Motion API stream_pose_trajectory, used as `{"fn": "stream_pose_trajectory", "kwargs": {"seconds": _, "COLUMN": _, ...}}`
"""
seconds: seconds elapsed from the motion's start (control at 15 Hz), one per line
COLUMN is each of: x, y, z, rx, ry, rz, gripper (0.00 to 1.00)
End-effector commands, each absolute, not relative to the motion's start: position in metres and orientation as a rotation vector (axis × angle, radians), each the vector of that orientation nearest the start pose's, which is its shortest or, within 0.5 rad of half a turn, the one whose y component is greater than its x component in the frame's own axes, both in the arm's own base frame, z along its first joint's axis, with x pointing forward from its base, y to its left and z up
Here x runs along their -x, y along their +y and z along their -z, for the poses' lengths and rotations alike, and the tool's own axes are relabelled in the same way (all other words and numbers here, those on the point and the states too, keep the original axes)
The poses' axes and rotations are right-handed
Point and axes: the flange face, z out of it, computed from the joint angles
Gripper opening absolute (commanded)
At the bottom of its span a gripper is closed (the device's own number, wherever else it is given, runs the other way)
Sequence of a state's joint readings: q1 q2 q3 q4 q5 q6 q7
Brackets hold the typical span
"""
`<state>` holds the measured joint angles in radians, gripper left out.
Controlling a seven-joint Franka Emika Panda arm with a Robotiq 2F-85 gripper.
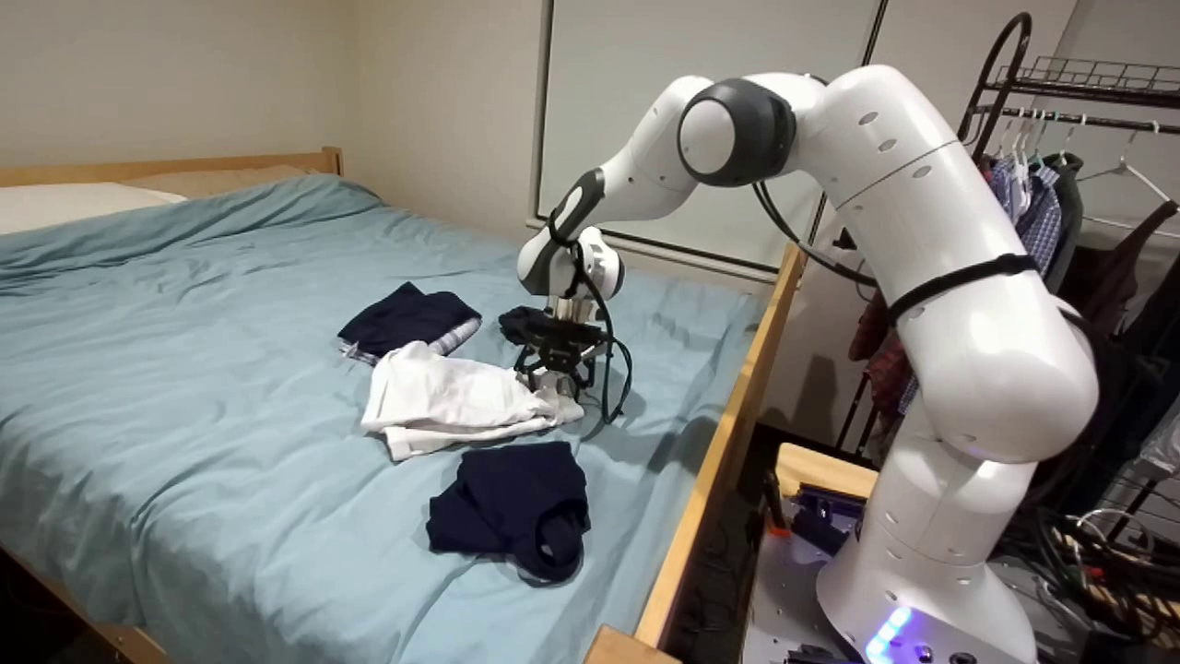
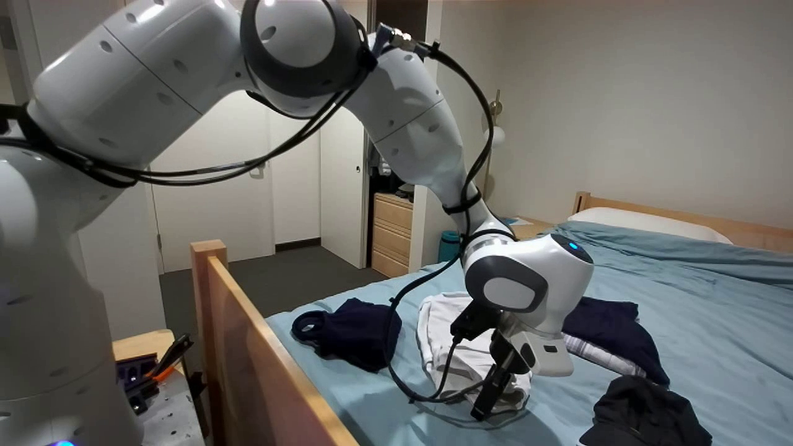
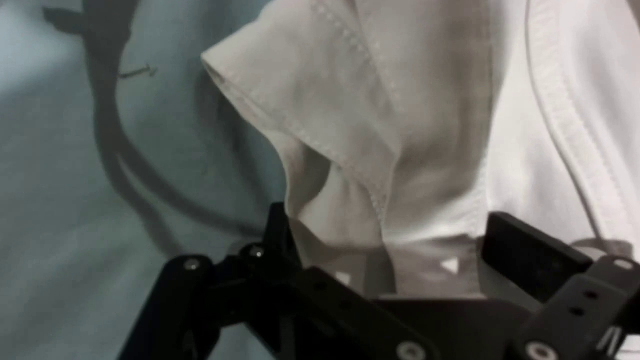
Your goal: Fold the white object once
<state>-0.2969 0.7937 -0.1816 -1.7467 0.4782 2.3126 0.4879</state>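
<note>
On the bed (image 1: 230, 387), in an exterior view: white cloth (image 1: 452, 392) lies rumpled; gripper (image 1: 557, 380) low at its right end. In an exterior view: cloth between navy garment (image 2: 350, 337), left, and black bundle (image 2: 647, 415), right. Wrist view: fingers (image 3: 530, 252) parted, cloth between, apparently unpinched. Likely step: taking hold. Next probably: close, lift, carry this end over.

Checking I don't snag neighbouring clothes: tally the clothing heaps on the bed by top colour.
White: 1 (white garment)
Navy: 2 (navy heap over patterned cloth; navy garment with a round opening)
Black: 1 (black heap)
Total: 4
</note>
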Motion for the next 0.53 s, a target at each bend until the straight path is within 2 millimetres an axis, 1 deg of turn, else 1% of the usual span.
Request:
{"fn": "stream_pose_trajectory", "kwargs": {"seconds": 0.0, "x": -0.577, "y": -0.292, "z": -0.092, "rx": 2.325, "ry": 1.768, "rz": -0.239, "gripper": 0.67}}
{"fn": "stream_pose_trajectory", "kwargs": {"seconds": 0.33, "x": -0.576, "y": -0.295, "z": -0.098, "rx": 2.312, "ry": 1.768, "rz": -0.222, "gripper": 0.36}}
{"fn": "stream_pose_trajectory", "kwargs": {"seconds": 0.47, "x": -0.575, "y": -0.296, "z": -0.105, "rx": 2.303, "ry": 1.768, "rz": -0.203, "gripper": 0.23}}
